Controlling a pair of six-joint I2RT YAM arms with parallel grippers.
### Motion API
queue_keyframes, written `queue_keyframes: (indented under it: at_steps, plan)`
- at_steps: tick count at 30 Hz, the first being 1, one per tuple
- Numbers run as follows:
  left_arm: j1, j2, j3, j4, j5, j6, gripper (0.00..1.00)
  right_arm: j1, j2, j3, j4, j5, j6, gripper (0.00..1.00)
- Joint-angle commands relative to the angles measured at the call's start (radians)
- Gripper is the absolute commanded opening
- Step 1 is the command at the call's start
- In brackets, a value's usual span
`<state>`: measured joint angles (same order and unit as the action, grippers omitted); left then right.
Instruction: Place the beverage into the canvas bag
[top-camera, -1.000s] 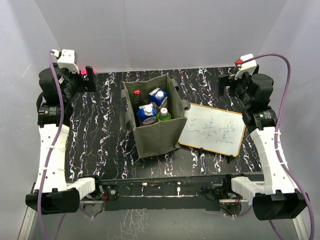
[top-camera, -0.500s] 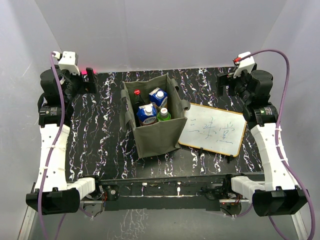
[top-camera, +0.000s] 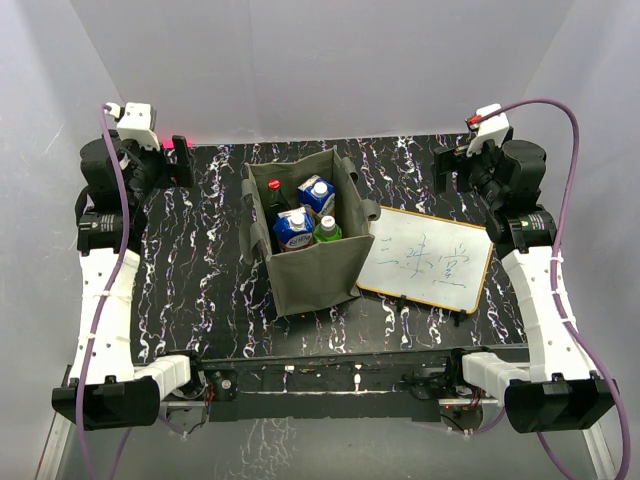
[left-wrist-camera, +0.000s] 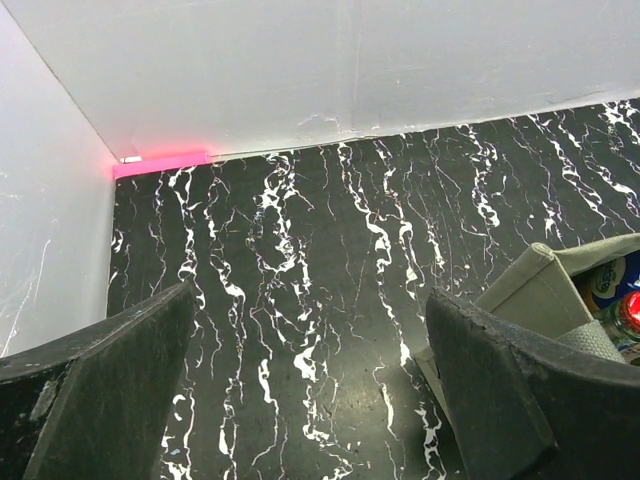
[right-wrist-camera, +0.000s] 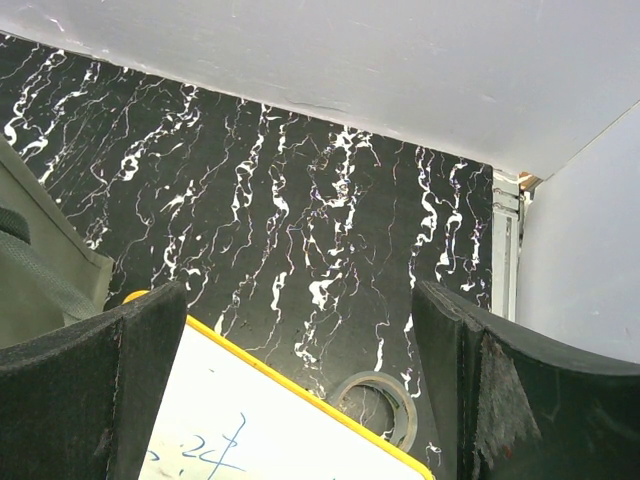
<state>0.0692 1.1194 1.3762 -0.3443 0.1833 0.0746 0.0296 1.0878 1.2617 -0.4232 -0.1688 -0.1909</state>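
The olive-grey canvas bag (top-camera: 310, 272) stands open in the middle of the table. Inside it are two blue-and-white cartons (top-camera: 293, 228), a green bottle (top-camera: 326, 231) and a dark bottle with a red cap (top-camera: 273, 187). My left gripper (top-camera: 183, 160) is open and empty, raised at the back left, well away from the bag. In the left wrist view (left-wrist-camera: 310, 300) the bag's corner (left-wrist-camera: 540, 285) shows at the right edge. My right gripper (top-camera: 447, 170) is open and empty at the back right, and nothing is between its fingers in the right wrist view (right-wrist-camera: 300, 295).
A yellow-framed whiteboard (top-camera: 428, 260) with blue writing lies right of the bag. A roll of clear tape (right-wrist-camera: 407, 415) lies just behind its far edge. White walls enclose the back and sides. A pink strip (left-wrist-camera: 160, 163) marks the back left corner.
The right arm drew slightly up and back a second ago, and the left wrist shifted a little. Both have stayed still since. The bag and its contents have not moved.
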Motion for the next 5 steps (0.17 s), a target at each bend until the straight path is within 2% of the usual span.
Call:
queue_keyframes:
  at_steps: [1,5]
  plan:
    - [0.005,-0.024,0.009,0.010,0.018,-0.002,0.97,-0.008,-0.025,0.019,0.031,-0.001,-0.009,0.99]
    - [0.005,-0.027,0.013,0.002,0.030,0.003,0.97,-0.010,-0.024,0.017,0.032,-0.009,-0.008,0.99]
